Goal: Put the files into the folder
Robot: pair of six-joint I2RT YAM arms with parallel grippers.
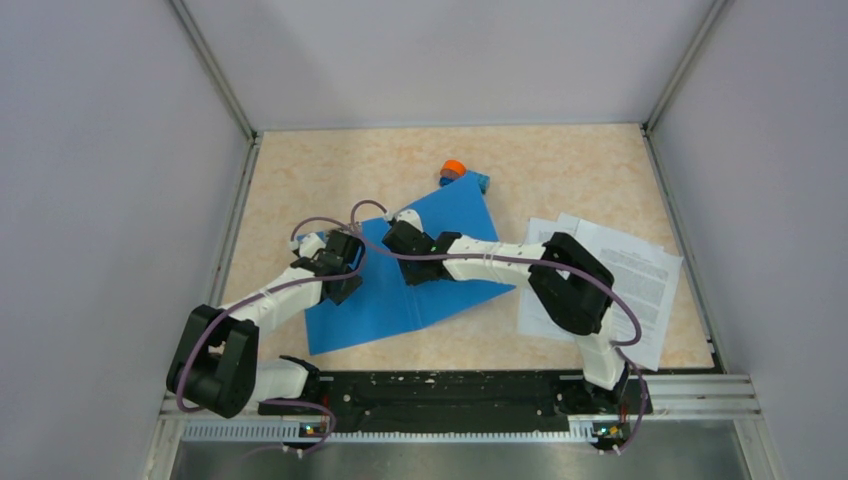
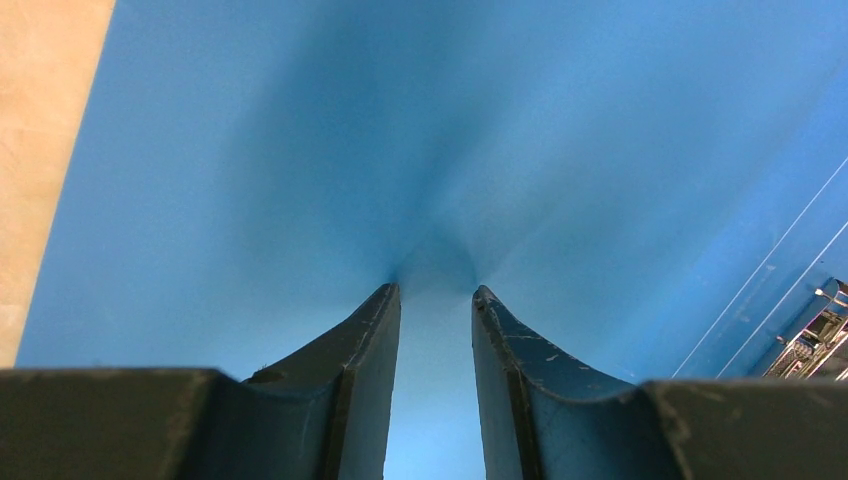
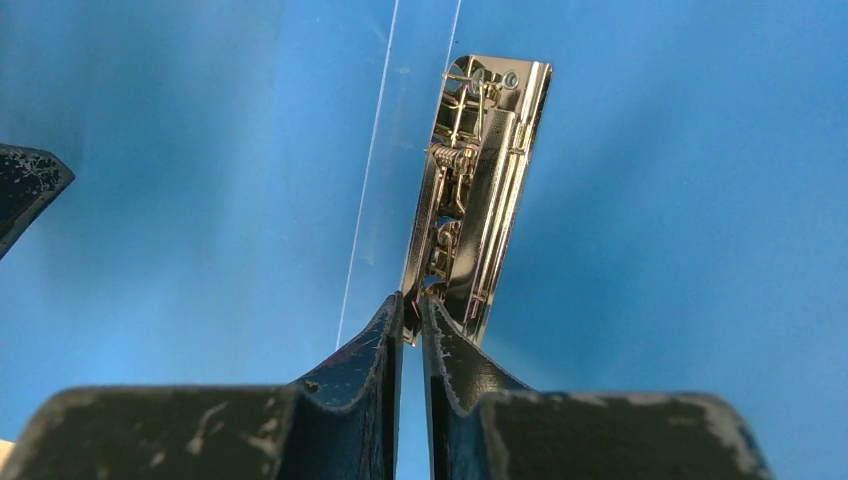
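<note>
The blue folder (image 1: 400,312) lies open on the table, its inside facing up. My left gripper (image 1: 343,286) stands on its left half. In the left wrist view the left gripper (image 2: 435,290) is open, tips pressing a dimple into the folder (image 2: 300,150), nothing between them. My right gripper (image 1: 398,240) reaches over the spine; in the right wrist view the right gripper (image 3: 413,298) is nearly closed, pinching the near end of the metal clip (image 3: 480,180) fixed to the folder (image 3: 680,200). The files (image 1: 622,280), white printed sheets, lie to the right, partly under the right arm.
A small blue-and-orange toy truck (image 1: 460,175) sits at the folder's far corner. The clip's end (image 2: 815,330) shows at the right edge of the left wrist view. Bare tabletop (image 2: 40,150) lies left of the folder. Grey walls enclose the table on three sides.
</note>
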